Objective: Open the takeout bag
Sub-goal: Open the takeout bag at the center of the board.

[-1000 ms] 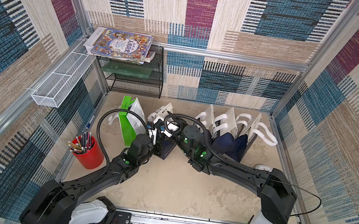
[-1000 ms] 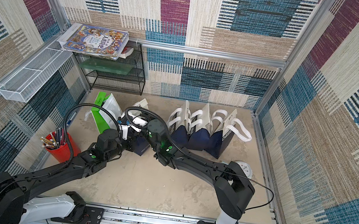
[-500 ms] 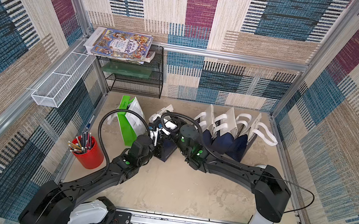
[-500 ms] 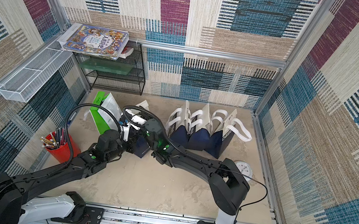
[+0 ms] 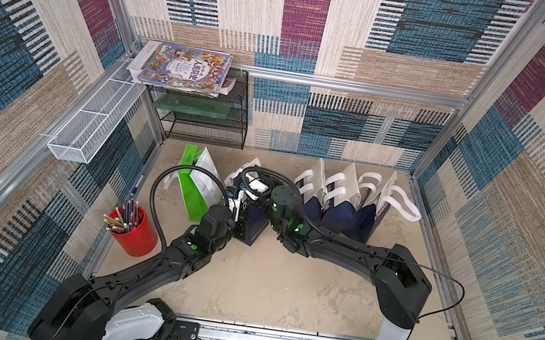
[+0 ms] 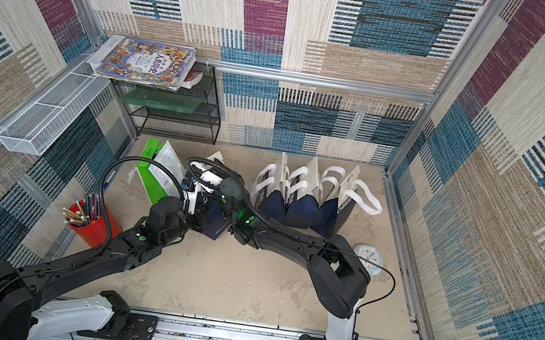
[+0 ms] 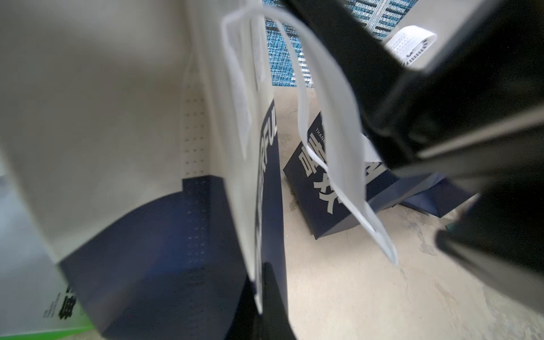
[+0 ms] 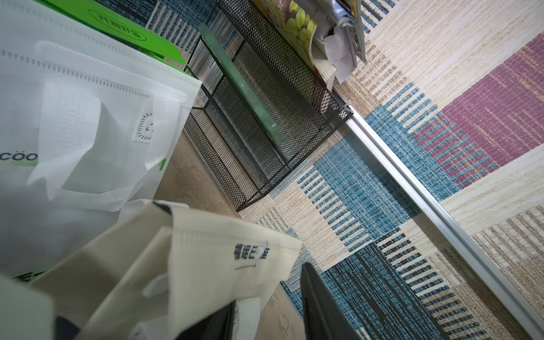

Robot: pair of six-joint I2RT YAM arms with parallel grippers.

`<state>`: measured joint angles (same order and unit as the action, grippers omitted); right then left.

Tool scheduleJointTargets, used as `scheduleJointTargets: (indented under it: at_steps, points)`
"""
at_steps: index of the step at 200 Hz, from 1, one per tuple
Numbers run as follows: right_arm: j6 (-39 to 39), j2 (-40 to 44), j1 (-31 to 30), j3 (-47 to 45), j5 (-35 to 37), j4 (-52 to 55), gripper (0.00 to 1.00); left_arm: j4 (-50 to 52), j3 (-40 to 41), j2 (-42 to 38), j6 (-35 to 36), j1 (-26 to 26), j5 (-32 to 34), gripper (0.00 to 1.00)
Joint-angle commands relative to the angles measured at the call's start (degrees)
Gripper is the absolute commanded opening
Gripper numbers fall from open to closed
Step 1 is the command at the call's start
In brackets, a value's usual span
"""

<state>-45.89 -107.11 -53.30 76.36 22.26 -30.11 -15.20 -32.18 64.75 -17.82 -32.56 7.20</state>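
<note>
takeout bag (image 5: 253, 226), navy below and cream above, stands upright on the bench (image 5: 281, 284) left of centre. it is just beside a green and white bag (image 5: 195, 184) and apart from a row of navy bags (image 5: 339, 208) toward the back right. both arms meet over it. the left gripper (image 7: 263, 306) is pressed together, pinching the bag's cream side wall; in the left wrist view that wall runs in between the dark fingers (image 7: 272, 294). the right gripper (image 8: 265, 312) has its jaws apart, with a cream fold of the bag and a white handle strip in the gap; whether the pads touch the fabric i cannot tell. a red cup (image 5: 134, 236) of pencils stands near the bench's left edge. a black mesh shelf (image 5: 203, 125) with a picture book (image 5: 183, 68) on top fills the back left corner.
</note>
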Motion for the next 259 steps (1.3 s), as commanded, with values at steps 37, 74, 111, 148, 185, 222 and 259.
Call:
scheduleJointTargets:
  at_steps: [37,74,111,148,185,222,259]
  points:
    - [0.2,-2.6,0.7,2.6,1.9,-5.6,0.32,0.4,-0.6,0.2,3.3,-0.3,0.3,0.0]
    - [0.4,-2.2,0.8,3.2,-0.1,-5.9,0.22,1.0,-0.6,0.3,3.9,-0.3,0.6,0.0]
    - [1.7,0.1,0.8,1.1,-2.4,-5.1,0.08,1.3,-0.6,0.5,4.0,-0.3,0.9,0.0]
    - [0.9,1.7,1.5,0.8,-1.1,-3.1,0.0,2.4,-0.6,0.5,3.7,-0.2,1.2,0.0]
    - [0.6,4.4,3.0,0.5,-0.6,-0.8,0.0,4.7,-0.7,0.4,2.7,-0.2,2.5,0.0]
    - [-2.2,5.7,3.8,2.9,2.2,4.1,0.0,6.6,-0.7,0.4,1.0,-0.2,3.5,0.0]
    - [-9.6,5.4,3.5,7.2,5.4,11.8,0.0,7.6,-1.3,1.5,0.1,-0.2,3.5,0.0]
